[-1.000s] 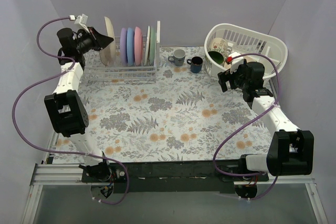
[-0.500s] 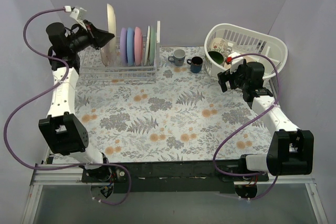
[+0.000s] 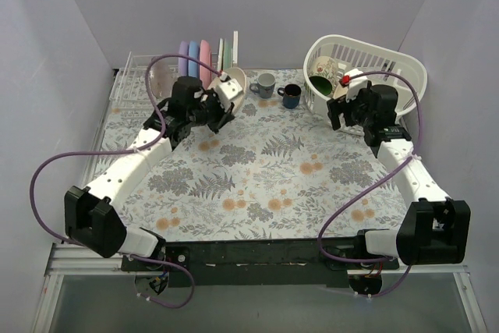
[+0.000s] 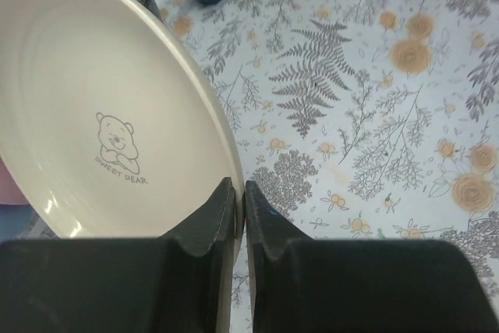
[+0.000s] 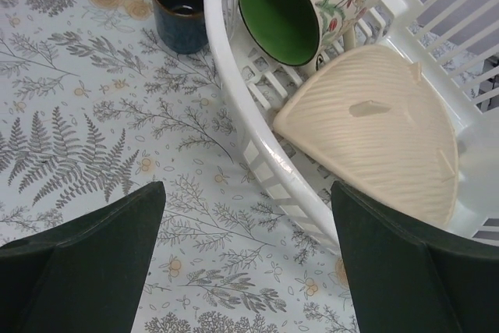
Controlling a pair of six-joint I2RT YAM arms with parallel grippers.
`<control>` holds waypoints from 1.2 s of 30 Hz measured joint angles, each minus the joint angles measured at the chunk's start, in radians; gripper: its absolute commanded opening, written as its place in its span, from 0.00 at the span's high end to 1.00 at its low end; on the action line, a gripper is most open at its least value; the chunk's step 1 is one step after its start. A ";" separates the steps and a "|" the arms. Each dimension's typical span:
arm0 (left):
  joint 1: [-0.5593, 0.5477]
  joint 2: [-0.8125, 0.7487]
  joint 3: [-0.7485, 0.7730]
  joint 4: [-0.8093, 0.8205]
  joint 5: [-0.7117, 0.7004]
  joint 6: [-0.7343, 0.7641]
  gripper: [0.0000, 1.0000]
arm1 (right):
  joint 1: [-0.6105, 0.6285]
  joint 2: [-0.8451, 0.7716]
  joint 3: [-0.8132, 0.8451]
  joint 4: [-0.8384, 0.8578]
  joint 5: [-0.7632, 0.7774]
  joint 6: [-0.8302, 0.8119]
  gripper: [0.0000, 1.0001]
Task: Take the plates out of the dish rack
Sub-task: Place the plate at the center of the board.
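My left gripper (image 3: 221,101) is shut on the rim of a cream plate (image 3: 234,83) and holds it over the table just right of the white wire dish rack (image 3: 134,74). In the left wrist view the fingers (image 4: 221,210) pinch the plate's edge, and the plate (image 4: 93,99) shows a small bear drawing. Purple (image 3: 184,54), blue (image 3: 194,54), pink (image 3: 205,56) and pale green (image 3: 221,52) plates stand upright in the rack. My right gripper (image 3: 340,111) is open and empty beside the white basket; its jaws are wide apart in the right wrist view (image 5: 248,186).
A grey mug (image 3: 265,83) and a dark blue mug (image 3: 291,96) stand just right of the held plate. The white oval basket (image 3: 405,68) at the back right holds a floral mug with a green inside (image 5: 284,5) and a cream ribbed lid (image 5: 374,138).
My left arm has lifted the cream plate out of the rack's left end and swung it right and down to beside the grey mug. The right arm has barely moved.
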 measured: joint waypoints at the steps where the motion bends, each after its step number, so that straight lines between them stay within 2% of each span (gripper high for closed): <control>1: -0.032 0.000 -0.016 -0.011 -0.039 0.019 1.00 | 0.000 -0.006 0.014 -0.013 -0.005 0.003 0.05; 11: -0.411 0.082 -0.118 -0.019 -0.384 0.119 1.00 | 0.000 -0.104 0.068 -0.207 -0.132 0.000 0.07; 17: -0.603 0.192 -0.140 0.004 -0.520 0.150 1.00 | 0.000 -0.219 -0.054 -0.193 -0.079 -0.010 0.07; 29: -0.789 0.449 -0.093 0.125 -0.643 0.234 1.00 | -0.032 -0.187 -0.093 -0.146 0.182 0.085 0.07; 36: -0.846 0.541 -0.008 0.169 -0.657 0.291 1.00 | -0.064 -0.167 -0.107 -0.114 0.230 0.101 0.07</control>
